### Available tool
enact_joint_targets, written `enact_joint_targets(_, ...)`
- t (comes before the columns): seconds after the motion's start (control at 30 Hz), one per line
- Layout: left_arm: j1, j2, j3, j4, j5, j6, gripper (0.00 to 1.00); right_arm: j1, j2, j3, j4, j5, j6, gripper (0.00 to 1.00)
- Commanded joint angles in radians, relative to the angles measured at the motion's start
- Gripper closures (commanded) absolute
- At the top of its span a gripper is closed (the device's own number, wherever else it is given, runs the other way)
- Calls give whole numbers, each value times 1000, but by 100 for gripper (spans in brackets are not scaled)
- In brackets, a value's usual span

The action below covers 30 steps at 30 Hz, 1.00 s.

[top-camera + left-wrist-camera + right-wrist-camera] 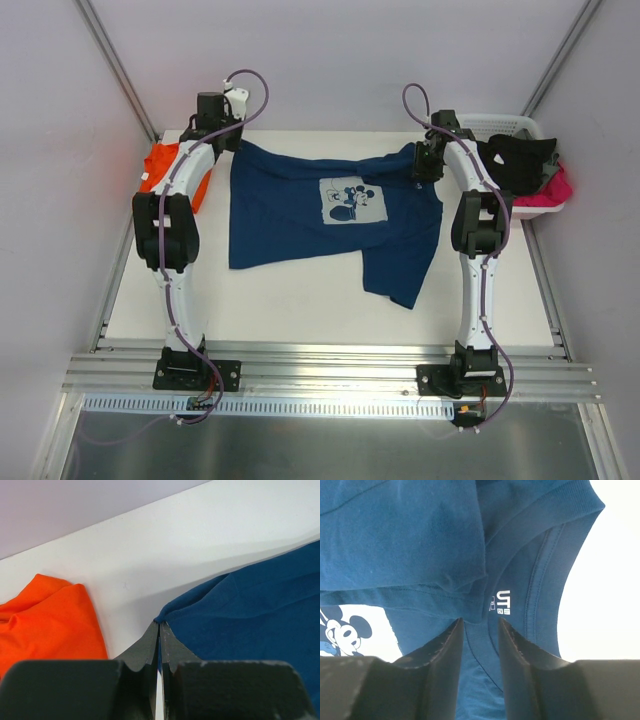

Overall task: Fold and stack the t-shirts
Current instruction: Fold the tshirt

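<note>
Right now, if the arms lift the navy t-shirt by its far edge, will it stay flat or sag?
Probably sag: the navy t-shirt lies wrinkled, with a fold over itself near the collar, so it looks floppy. It seems thin and light: a small pinch by the left gripper puckers its corner.

Soft matt cloth, navy t-shirt (280,220)

Can see only slivers of the orange t-shirt (158,168) from above, behind the left arm (166,228); cannot read the small marks on the neck label (501,603); cannot tell apart the dark and pink cloth (515,158) in the basket (503,122); loses the chest print (350,632) of the navy t-shirt (420,540) past the right wrist view's left edge.
</note>
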Motion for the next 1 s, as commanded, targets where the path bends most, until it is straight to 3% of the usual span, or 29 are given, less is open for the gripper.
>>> enact_joint_targets(0.0, -15, -93, -5, 12, -3, -26, 100, -3, 19, 56, -22, -10, 14, 66)
enact_joint_targets(0.1, -16, -102, -11, 7, -5, -24, 100, -7, 20, 60, -22, -26, 15, 74)
enact_joint_targets(0.37, -18, -107, -10, 3, -3, -27, 100, -11, 31, 71, -28, -39, 15, 76)
enact_joint_targets(0.47, -21, -105, -8, 1, -3, -29, 100, -11, 33, 74, -28, -50, 17, 81)
enact_joint_targets(0.57, -22, -102, -10, -1, -6, -27, 100, -14, 34, 77, -31, -55, 18, 100)
enact_joint_targets(0.97, -29, -96, 2, -2, -9, -18, 100, -6, -35, 22, -9, -102, 43, 100)
